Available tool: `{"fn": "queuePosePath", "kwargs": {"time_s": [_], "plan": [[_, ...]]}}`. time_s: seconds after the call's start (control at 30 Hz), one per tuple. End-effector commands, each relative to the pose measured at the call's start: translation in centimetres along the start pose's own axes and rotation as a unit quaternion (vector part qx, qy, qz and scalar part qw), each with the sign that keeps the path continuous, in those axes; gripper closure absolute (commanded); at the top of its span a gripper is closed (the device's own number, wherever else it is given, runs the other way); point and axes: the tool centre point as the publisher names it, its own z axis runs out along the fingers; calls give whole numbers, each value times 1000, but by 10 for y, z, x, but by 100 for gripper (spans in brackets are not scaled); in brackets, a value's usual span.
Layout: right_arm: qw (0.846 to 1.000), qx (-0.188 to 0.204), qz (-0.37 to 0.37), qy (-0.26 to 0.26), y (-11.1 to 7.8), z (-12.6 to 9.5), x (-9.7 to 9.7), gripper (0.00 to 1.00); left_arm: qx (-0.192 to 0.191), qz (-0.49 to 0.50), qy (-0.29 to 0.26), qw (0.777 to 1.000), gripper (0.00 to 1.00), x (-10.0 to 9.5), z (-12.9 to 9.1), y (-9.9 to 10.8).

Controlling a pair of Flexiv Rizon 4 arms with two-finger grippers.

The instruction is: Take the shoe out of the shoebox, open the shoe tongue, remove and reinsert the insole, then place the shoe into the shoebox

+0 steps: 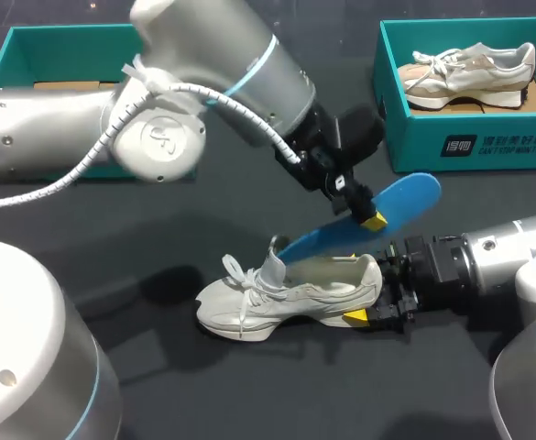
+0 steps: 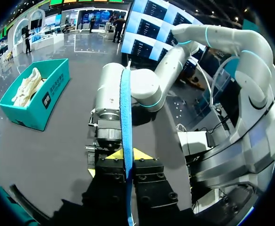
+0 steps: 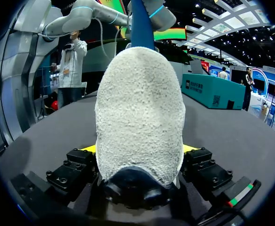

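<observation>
1. While the shoe [image 1: 286,298] sits sole-down on the table [image 1: 158,247], toe to my left, the right gripper [image 1: 370,298] clamps its heel from both sides, fingers spread to heel width.
2. Left gripper [image 1: 364,209]: fingers nearly together, pinching the thin blue insole [image 1: 405,197] by its flat faces, near the middle.
3. Insole slants down from that grip, with its lower end at the shoe's opening, by the tongue.
4. Teal box [image 1: 469,137], far right: holds a second shoe [image 1: 469,69].
5. Another teal box [image 1: 29,55], far left, partly behind the left arm.
</observation>
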Motion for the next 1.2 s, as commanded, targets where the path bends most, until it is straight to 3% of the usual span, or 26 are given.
{"fn": "queuePosePath", "kwargs": {"time_s": [0.03, 0.4, 0.53, 0.63, 0.8, 1.2], "plan": [[1000, 2, 0, -1, 1, 0, 1, 100, 1, 0, -5, 1000, 100, 5, -19, 5], [1000, 2, 0, -1, 1, 0, 1, 100, 1, 0, -5, 1000, 100, 5, -19, 5], [1000, 2, 0, -1, 1, 0, 1, 100, 114, -27, 44, 992, 100, 17, -62, -23], [1000, 2, 0, -1, 1, 0, 1, 100, 178, -34, 67, 981, 100, 29, -91, -39], [1000, 2, 0, -1, 1, 0, 1, 100, 242, -63, 141, 958, 100, 52, -152, -64], [1000, 2, 0, -1, 1, 0, 1, 100, 242, -63, 141, 958, 100, 52, -152, -64]]}}
